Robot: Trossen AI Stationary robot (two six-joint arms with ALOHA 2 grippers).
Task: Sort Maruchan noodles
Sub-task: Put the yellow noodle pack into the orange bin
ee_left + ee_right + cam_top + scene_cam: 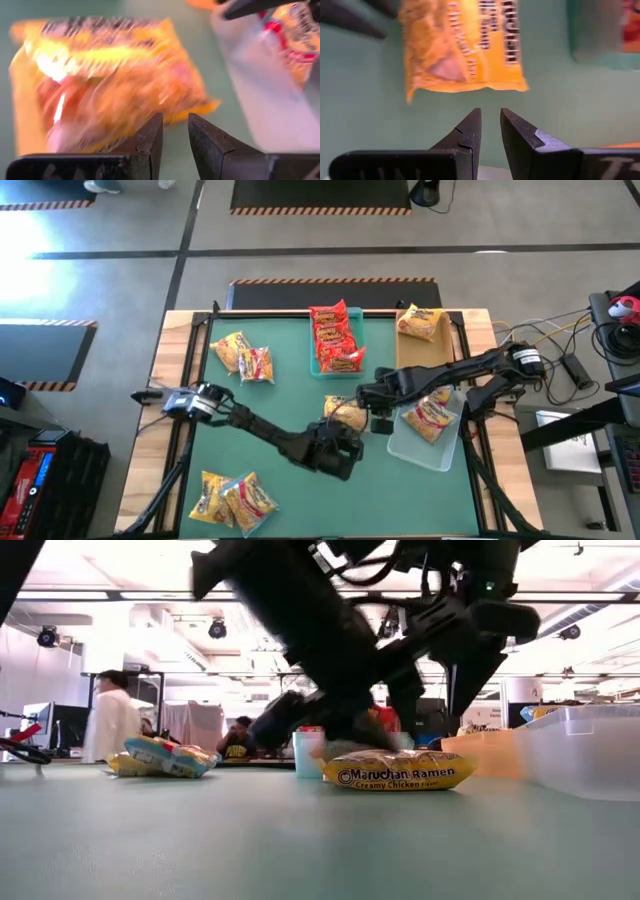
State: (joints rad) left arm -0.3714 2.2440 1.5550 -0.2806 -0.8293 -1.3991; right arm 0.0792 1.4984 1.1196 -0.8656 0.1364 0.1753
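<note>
Near edge of the green table (280, 395): two yellow-white packets (232, 498) lie loose at the front left, untouched. Mid-table — a lone yellow-orange packet (347, 413), label reading Creamy Chicken in the low view, lies flat on the mat between both arms. The left gripper (345, 452) sits just in front of it; the left wrist view shows its fingers (150, 137) a narrow gap apart, holding nothing, the packet's edge just beyond the tips. The right gripper (372, 396) hovers just beside the packet from the other side, jaws likewise nearly together and empty. Right of that, a clear tray (405, 445) holds two yellow-white packets (432, 416). Farther back: a teal tray (317, 366) with red packets (336, 338), a tan tray (418, 352) with a yellow-orange packet (421, 323), and two more packets (245, 356) loose at back left. Judgement: the step is picking up the centre packet, probably bound for the tan tray with its like. To do it well, only one arm should commit, open wider before closing in, and pinch the crimped edge rather than press the crinkly middle — the film looks slippery and may skate on the mat. The other arm should back off to avoid a clash.
</note>
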